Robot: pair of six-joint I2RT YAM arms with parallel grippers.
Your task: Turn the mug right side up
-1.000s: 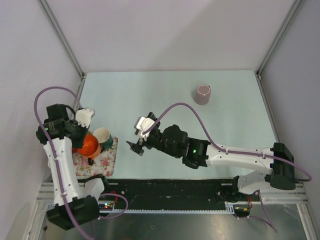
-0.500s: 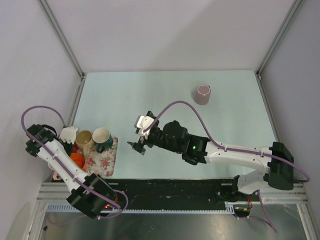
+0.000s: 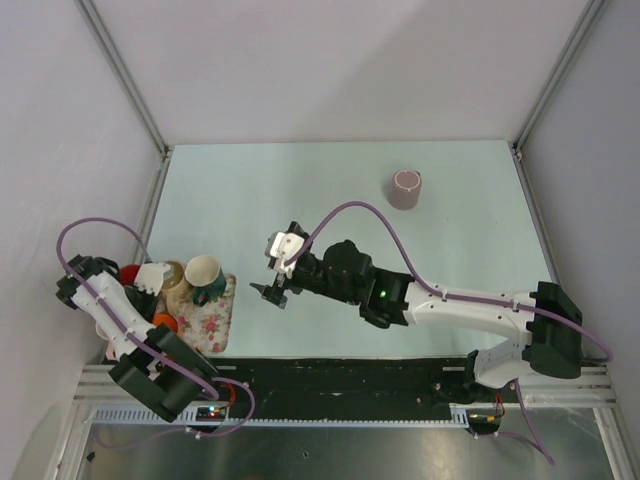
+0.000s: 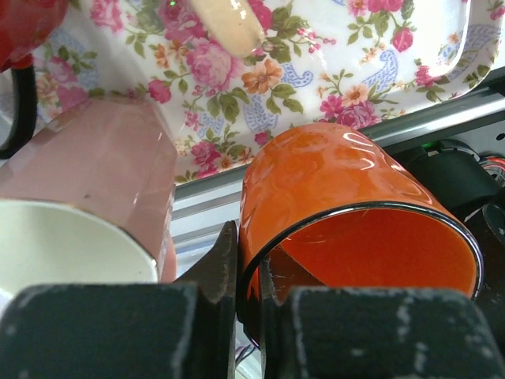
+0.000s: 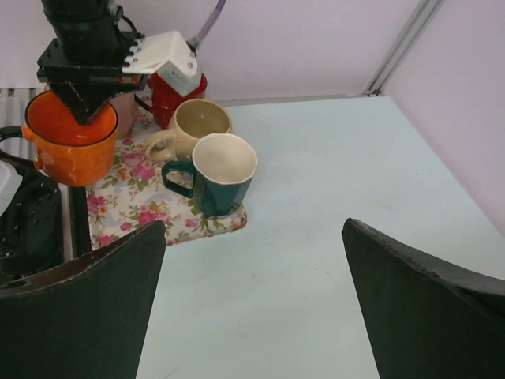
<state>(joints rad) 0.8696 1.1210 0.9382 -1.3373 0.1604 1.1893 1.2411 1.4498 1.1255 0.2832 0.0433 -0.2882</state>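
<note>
**Item 1, worktop** (image 3: 300, 180). Pale green. Walls close it on the far, left and right sides, with a frame post at each far corner. The black base rail (image 3: 340, 375) runs along the near edge. I see open surface across the middle and the far half.

**Item 2, floral tray** (image 5: 134, 201). It sits in the near-left corner, close to the left edge and the near rail. On it are a green mug (image 5: 221, 178), a beige mug (image 5: 197, 122) close against the green one, and a red mug (image 5: 177, 95) to the left of them. A pink mug (image 4: 87, 166) stands just beside the orange one.

**Item 3, orange mug** (image 5: 71, 150). It is mouth up at the tray's near-left margin. In the left wrist view its body hangs past the tray's rim, above the metal rail. I cannot tell whether its base rests on anything.

**Item 4, left fingers** (image 4: 237, 276). They are clamped on the orange mug's rim, one inside the mouth and one outside. The left arm is folded tight into the near-left corner, elbow out toward the left wall, wrist pointing down over the tray. Room is scant here, with the wall on one side and crowded mugs on the other.

**Item 5, right fingers** (image 3: 275, 268). They are spread wide and hold nothing, facing the tray across a strip of bare worktop. The right arm reaches from its near-right base diagonally leftward, and its wrist is over the middle of the worktop.

**Item 6, mauve cup** (image 3: 405, 189). It stands alone in the far-right part of the worktop, well apart from both arms. I cannot tell which way up it is.
</note>
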